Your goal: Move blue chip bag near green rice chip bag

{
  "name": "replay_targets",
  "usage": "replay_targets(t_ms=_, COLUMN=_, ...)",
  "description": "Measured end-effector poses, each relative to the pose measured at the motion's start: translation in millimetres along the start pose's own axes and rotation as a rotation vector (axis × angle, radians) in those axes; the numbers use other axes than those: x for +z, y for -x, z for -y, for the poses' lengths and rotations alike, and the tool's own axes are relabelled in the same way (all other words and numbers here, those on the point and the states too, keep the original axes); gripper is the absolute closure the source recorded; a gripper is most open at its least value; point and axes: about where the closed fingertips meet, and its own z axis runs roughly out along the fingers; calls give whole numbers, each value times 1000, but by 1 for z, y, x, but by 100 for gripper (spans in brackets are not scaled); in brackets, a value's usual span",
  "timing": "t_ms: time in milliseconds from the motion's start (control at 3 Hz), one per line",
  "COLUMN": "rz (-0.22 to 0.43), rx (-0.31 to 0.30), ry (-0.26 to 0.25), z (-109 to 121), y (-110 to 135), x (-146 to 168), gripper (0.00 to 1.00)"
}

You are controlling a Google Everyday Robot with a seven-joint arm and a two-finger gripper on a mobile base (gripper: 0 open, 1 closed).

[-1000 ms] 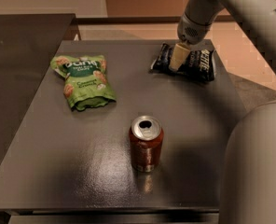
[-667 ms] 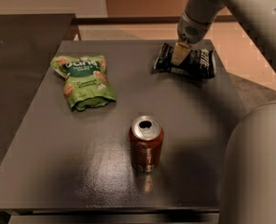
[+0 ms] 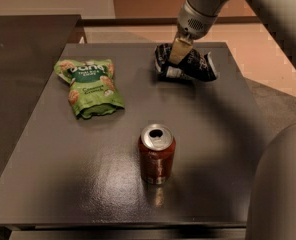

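Table: dark grey, glossy, seen from above and in front.

Blue bag: far side of the table, right of centre, near the back edge. Crumpled and bunched up, with white lettering showing on its left end. The right end sticks out toward the table's right side.

Gripper: comes down from the upper right on a pale arm and sits on top of the blue bag's left half. One tan finger presses into the foil. The bag is gathered up around it, so the gripper looks clamped on the blue bag. Whether the bag's underside is touching the table or is just clear of it, cannot tell.

Green bag: lies flat on the left half of the table, well apart from the blue bag, with bare table between them. Its lettered top points to the back.

Can: red, upright, with an opened top. Stands near the table's front, about centre, closer to the camera than both bags.
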Motion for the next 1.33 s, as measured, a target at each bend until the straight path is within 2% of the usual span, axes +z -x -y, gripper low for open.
replay_targets(t_ms=667, rz=99, rx=-129, ry=46, z=-40, y=62, x=-8, gripper=100)
replay_targets(t_ms=1000, rz=108, rx=-173, ry=74, z=-56, y=79, x=-1, gripper=100)
replay_targets(t_ms=1333, rz=103, rx=-199, ry=86, z=-65, y=87, x=5, gripper=82)
